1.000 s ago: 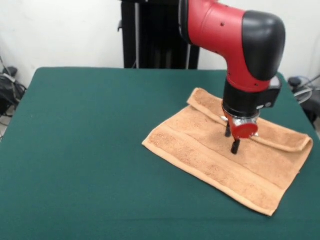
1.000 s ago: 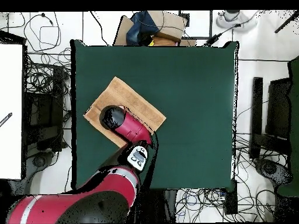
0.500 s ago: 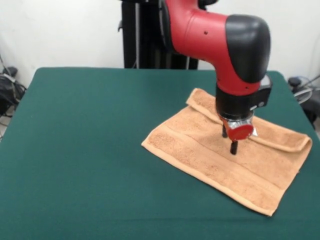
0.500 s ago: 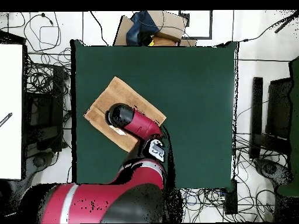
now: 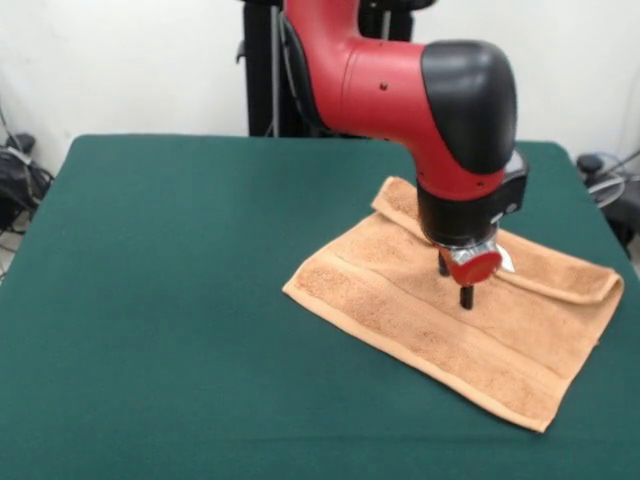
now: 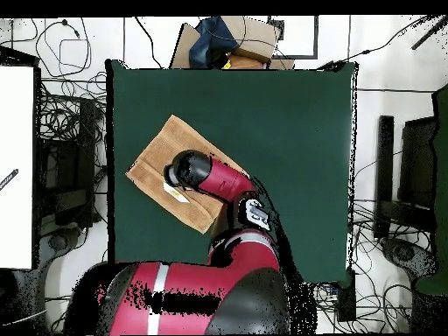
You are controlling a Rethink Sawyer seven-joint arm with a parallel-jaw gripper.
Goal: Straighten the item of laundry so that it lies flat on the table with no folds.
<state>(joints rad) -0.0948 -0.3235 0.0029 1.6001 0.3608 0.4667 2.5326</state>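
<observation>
The item of laundry (image 5: 390, 300), a light orange-brown towel, lies on the right half of the green table (image 5: 160, 300). Its far long edge is folded over into a flap (image 5: 560, 275) that runs to the right corner. A small white label (image 5: 506, 262) shows beside that fold. My gripper (image 5: 455, 282) hangs over the towel just in front of the flap, open, with its two black fingertips (image 5: 466, 297) apart and nothing between them. In the overhead view the towel (image 6: 162, 153) lies near the table's left edge. There the arm's wrist (image 6: 188, 169) hides the gripper.
The red arm (image 5: 400, 80) reaches down from the back over the towel's middle. Cables and boxes (image 6: 232, 39) lie on the floor around the table. A white surface (image 6: 16, 166) stands to the left of the table in the overhead view.
The arm's elbow has swung round, and the gripper has moved a little left along the fold in the front view. The towel lies as before.
</observation>
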